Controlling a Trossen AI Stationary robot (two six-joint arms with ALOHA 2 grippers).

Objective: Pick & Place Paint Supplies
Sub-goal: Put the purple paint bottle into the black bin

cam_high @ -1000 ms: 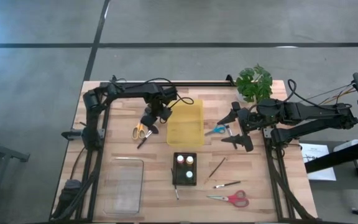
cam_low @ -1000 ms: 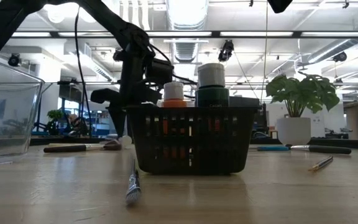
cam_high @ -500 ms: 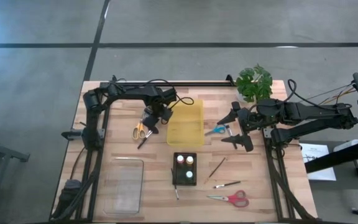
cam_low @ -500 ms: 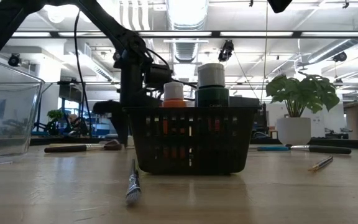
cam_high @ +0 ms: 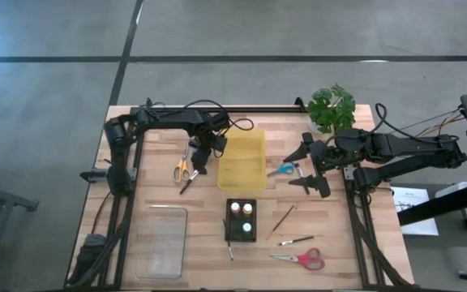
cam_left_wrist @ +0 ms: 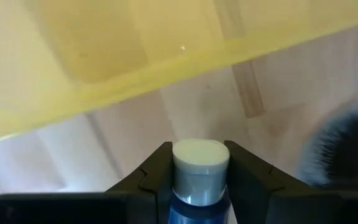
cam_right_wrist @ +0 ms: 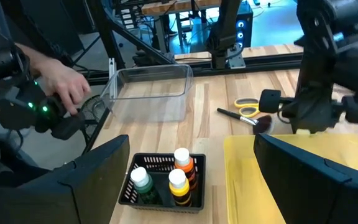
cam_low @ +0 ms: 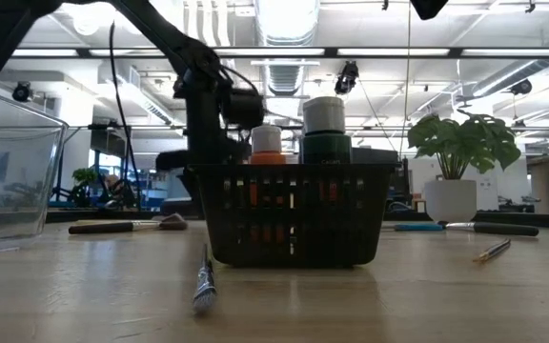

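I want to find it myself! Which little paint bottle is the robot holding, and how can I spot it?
Find the yellow tray in the middle of the table. Just beside its left edge hangs the left arm's tool, shut on a small blue bottle with a white cap. The other bottles sit together in the black basket; this is the only one held in the air.

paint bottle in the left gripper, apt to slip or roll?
Probably some slip risk: the left gripper pinches the paint bottle on the round sides of its white cap. Being cylindrical, it would likely roll if laid on its side. Seems light; it looks small between the fingers.
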